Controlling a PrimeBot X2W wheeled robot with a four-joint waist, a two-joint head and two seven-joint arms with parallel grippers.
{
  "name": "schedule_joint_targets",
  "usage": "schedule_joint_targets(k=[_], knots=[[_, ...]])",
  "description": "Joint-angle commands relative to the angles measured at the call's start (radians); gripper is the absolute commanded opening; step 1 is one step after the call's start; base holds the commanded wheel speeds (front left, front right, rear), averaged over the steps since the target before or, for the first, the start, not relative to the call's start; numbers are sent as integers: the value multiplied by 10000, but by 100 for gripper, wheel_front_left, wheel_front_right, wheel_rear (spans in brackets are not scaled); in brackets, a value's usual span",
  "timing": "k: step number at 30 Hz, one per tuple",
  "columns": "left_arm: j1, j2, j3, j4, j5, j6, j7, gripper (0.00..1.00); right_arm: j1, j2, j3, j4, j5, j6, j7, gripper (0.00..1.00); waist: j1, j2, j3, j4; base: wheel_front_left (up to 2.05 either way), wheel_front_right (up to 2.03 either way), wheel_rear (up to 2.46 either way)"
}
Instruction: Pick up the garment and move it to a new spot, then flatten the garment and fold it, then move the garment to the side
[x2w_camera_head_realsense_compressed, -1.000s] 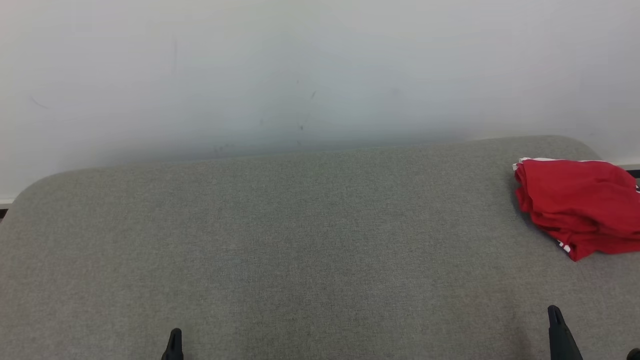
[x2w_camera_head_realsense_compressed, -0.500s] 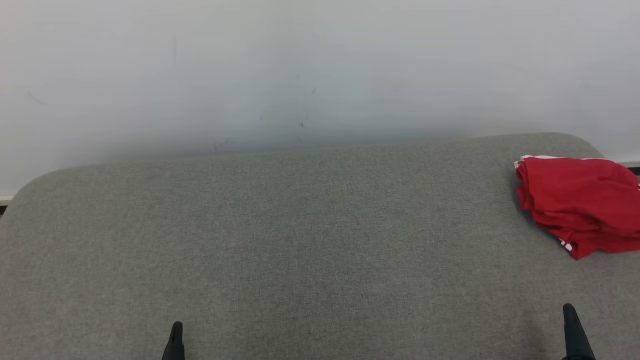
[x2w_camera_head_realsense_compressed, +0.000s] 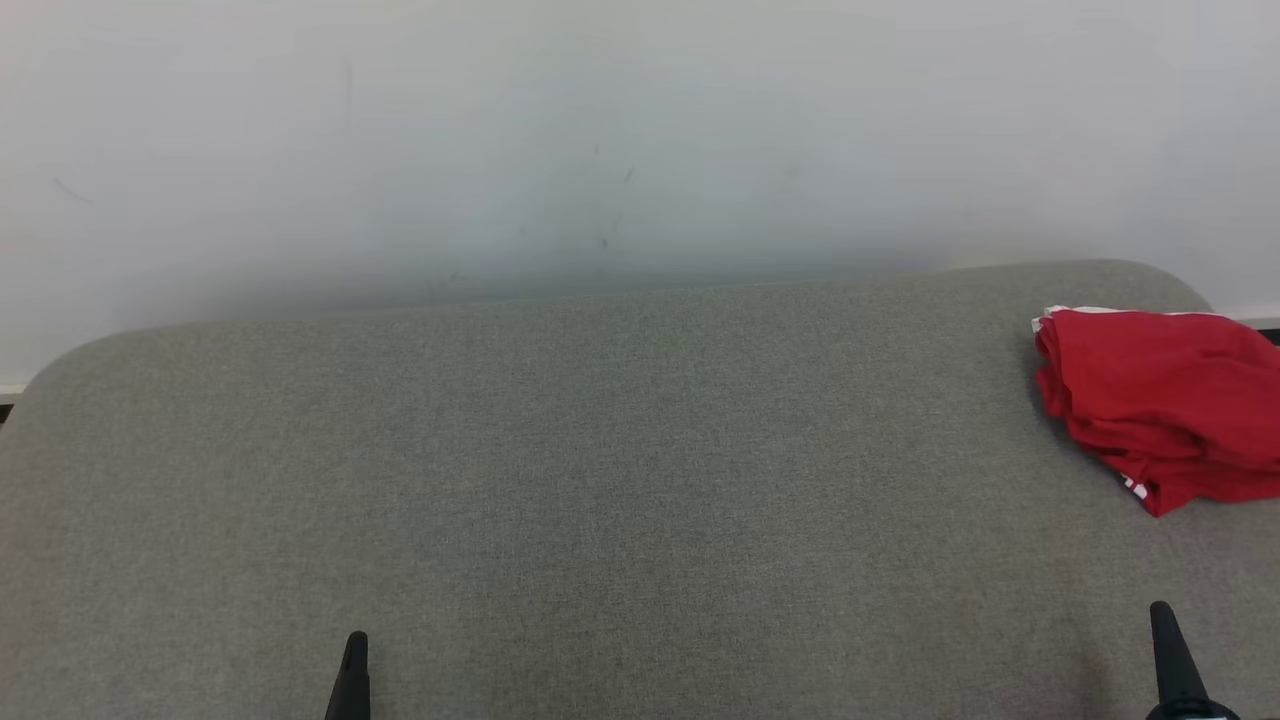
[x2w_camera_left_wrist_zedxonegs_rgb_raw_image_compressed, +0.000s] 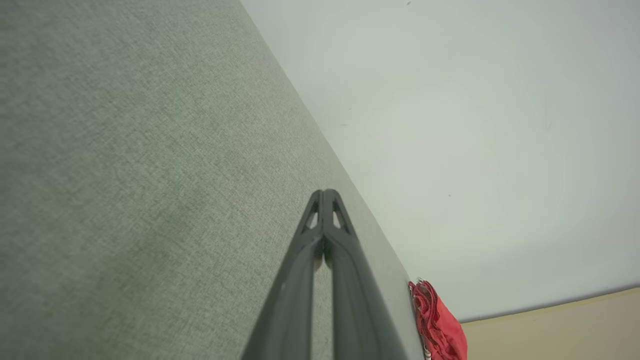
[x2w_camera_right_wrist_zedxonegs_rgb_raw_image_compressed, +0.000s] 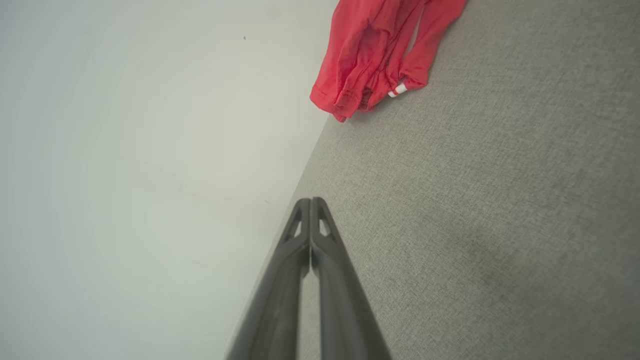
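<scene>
The garment (x2w_camera_head_realsense_compressed: 1165, 403) is red with a bit of white trim and lies bunched in folds at the far right of the grey fabric surface (x2w_camera_head_realsense_compressed: 600, 480). It also appears at the top of the right wrist view as the garment (x2w_camera_right_wrist_zedxonegs_rgb_raw_image_compressed: 380, 50) and small at the bottom of the left wrist view as the garment (x2w_camera_left_wrist_zedxonegs_rgb_raw_image_compressed: 440, 325). My left gripper (x2w_camera_head_realsense_compressed: 354, 650) pokes up at the lower left, shut and empty, its tips pressed together (x2w_camera_left_wrist_zedxonegs_rgb_raw_image_compressed: 324, 192). My right gripper (x2w_camera_head_realsense_compressed: 1162, 620) stands at the lower right, nearer than the garment and apart from it, shut and empty (x2w_camera_right_wrist_zedxonegs_rgb_raw_image_compressed: 310, 201).
A pale wall (x2w_camera_head_realsense_compressed: 600, 150) rises right behind the grey surface's far edge. The surface has rounded far corners. A strip of beige wall (x2w_camera_left_wrist_zedxonegs_rgb_raw_image_compressed: 575, 325) shows in the left wrist view.
The right gripper's tip has slid to the right in the head view. The left tip appears slightly higher there. The whole picture has shifted a little upward, so the camera has moved. The garment lies as before.
</scene>
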Motion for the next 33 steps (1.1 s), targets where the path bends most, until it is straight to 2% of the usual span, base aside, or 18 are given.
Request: schedule_joint_targets(k=[1, 33], knots=[[-259, 53, -10, 3, -328, -78, 45, 0, -200, -113, -84, -52, 291, 4, 43, 0, -1, -1, 7, 2, 0, 0, 0], [-1016, 62, -175, 770, -3499, -397, 555, 0, -403, -280, -674, 74, 3613, 4, 565, 0, -1, -1, 212, 31, 0, 0, 0]])
